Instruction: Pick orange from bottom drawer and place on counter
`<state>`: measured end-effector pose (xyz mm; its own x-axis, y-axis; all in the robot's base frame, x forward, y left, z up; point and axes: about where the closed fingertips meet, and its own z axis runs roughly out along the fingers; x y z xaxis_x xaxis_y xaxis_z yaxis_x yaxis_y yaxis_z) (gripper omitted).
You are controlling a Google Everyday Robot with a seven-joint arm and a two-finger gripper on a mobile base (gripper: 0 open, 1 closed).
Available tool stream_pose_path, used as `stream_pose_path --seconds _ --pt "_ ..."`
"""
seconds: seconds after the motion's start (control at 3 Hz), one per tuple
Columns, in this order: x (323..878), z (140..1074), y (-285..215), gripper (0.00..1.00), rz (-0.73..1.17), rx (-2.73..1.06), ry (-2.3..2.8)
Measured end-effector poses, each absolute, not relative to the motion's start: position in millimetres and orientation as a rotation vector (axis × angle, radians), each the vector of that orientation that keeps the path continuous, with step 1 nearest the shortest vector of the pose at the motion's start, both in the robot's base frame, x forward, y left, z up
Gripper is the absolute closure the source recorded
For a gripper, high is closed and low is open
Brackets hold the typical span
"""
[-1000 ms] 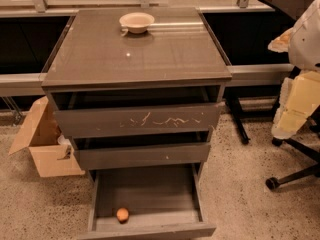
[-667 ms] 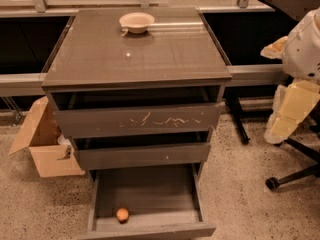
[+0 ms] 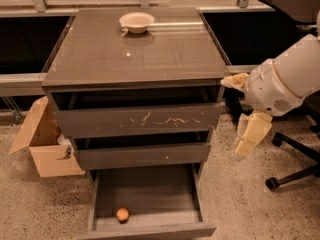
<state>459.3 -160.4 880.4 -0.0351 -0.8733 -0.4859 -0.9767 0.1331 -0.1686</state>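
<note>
The orange (image 3: 122, 214) lies in the open bottom drawer (image 3: 150, 194), near its front left, by the front wall. The counter (image 3: 135, 49) is the glossy grey-brown top of the cabinet. My gripper (image 3: 251, 133) hangs at the right of the cabinet, level with the top drawer, below the arm's white round joint (image 3: 280, 84). It is well above and to the right of the orange and holds nothing that I can see.
A cream bowl (image 3: 137, 22) stands at the back of the counter. The top drawer (image 3: 137, 120) has pale scratch marks. An open cardboard box (image 3: 45, 144) stands on the floor at left. An office chair base (image 3: 295, 174) is at right.
My arm and gripper have moved left and down, closer to the cabinet's right side. The orange and the drawers have not moved.
</note>
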Motion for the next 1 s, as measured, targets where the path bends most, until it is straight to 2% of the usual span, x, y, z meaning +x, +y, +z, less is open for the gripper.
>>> stream_pose_path --seconds 0.33,0.67,1.0 --pt "462.8 840.0 -131.6 0.00 0.470 -1.768 1.901" --pt "462.8 839.8 -131.5 0.00 0.469 -1.768 1.901" --pt "470.3 794.5 -123.0 0.00 0.466 -1.811 1.924"
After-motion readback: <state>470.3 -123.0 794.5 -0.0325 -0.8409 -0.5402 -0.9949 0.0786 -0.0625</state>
